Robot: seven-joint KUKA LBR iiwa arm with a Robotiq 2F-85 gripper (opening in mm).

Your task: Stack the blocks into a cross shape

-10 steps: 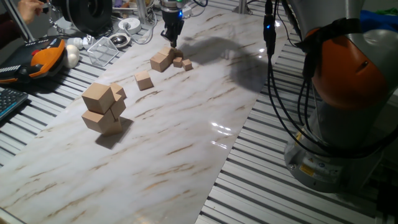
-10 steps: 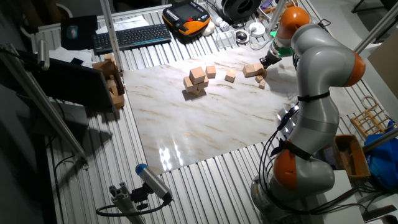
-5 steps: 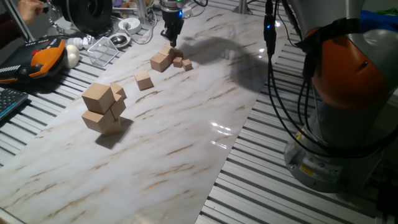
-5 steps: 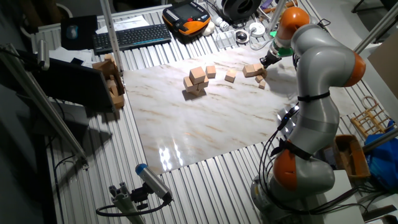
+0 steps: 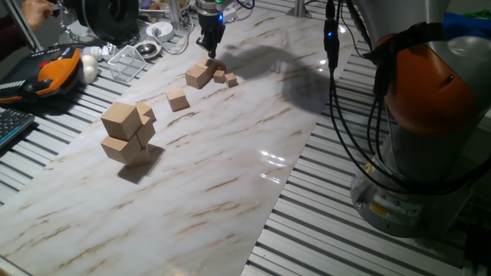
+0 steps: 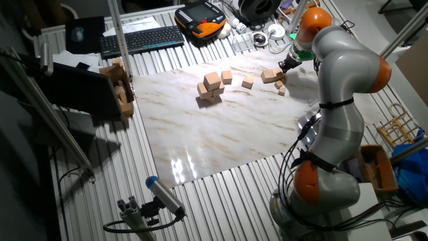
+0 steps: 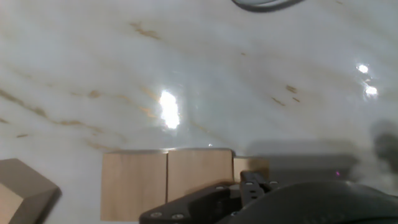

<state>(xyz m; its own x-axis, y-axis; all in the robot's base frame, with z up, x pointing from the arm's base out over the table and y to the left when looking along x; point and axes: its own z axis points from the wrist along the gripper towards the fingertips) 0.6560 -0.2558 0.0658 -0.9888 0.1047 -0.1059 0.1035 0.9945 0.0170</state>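
The gripper (image 5: pixel 210 52) is hovering over two adjoining blocks (image 7: pixel 166 183); another block (image 5: pixel 177 99) is lying apart; no cross yet; fingers are shut.

The tabletop (image 5: pixel 368 253) is ribbed metal slats with a glossy white marble-patterned sheet (image 5: pixel 230 153) laid over its middle. Directly on the sheet lie several tan wooden cubes: a cluster of bigger cubes (image 5: pixel 126 134) piled together near one end, 2 middle-sized blocks standing separately beside them, and farther along 2 blocks (image 5: pixel 199 74) touching side by side, with tiny cubes (image 5: pixel 225 77) just beside them. On the bare slats around the sheet sit a keyboard (image 6: pixel 140 39), an orange-and-black handheld unit (image 5: pixel 47 70) and a clear container (image 5: pixel 129 61).
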